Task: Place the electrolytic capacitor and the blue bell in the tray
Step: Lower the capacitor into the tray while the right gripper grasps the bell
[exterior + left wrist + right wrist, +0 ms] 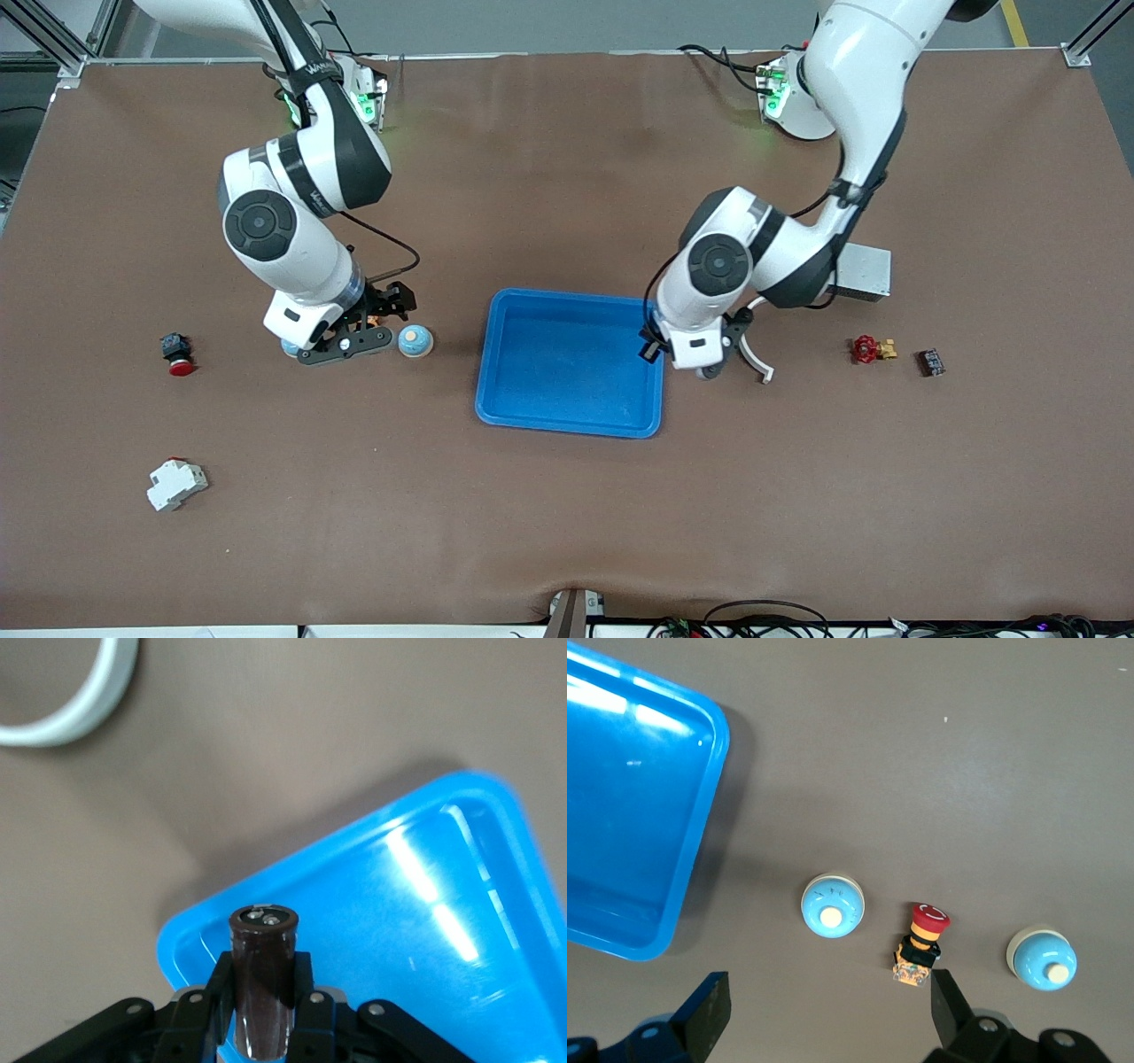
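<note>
Fingers of your left gripper [261,1014] are clamping a dark brown capacitor [263,979] upright, its terminals pointing up toward the wrist camera, and the capacitor is hanging right over the blue tray's [496,403] rim at the left arm's end, not over the middle of the floor. If you are letting go here, it could be landing on the raised rim and tipping out onto the counter [567,514], or, being a round can, rolling until it is hitting the wall. Carrying it a little farther in over the tray floor looks like the safer call.

Your right gripper [828,1010] is hovering with its fingers spread wide over the counter toward the right arm's end, above a cluster of small parts. Two blue bells are lying there: one bell [832,905] nearer the tray and a second bell [1042,958] farther from it, with a red button switch [923,939] sitting between them. That closeness is your trouble: coming down off-centre, you could be pinching the switch instead of a bell, or a finger could be knocking the switch or shoving the bell away. The domed top may also be squirting out of a shallow grip
</note>
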